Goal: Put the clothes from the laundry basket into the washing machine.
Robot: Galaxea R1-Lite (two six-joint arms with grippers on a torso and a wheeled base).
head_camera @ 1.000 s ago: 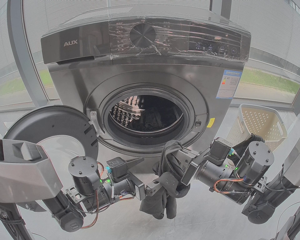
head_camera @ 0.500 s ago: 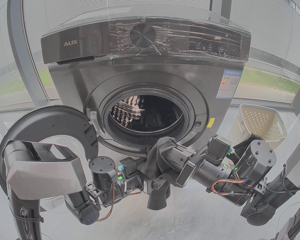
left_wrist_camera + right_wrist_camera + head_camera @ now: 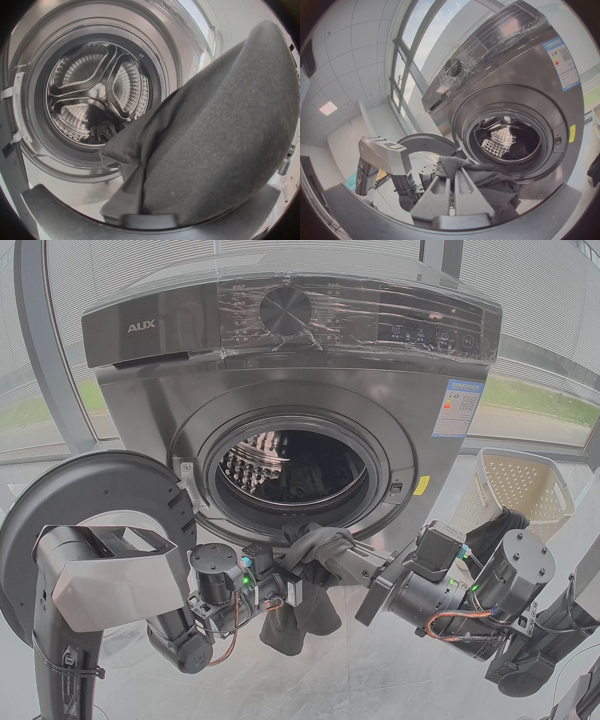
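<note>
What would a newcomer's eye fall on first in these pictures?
The grey washing machine stands in the middle, its round door swung open to the left. Just below its opening, the right end effector holds a dark garment. A beige laundry basket leans beside the machine on the right.

My right gripper keeps holding dark garment in place; cloth top now at lower lip of washing machine opening. My left gripper swings inward, now under hanging cloth, closer to right one.
</note>
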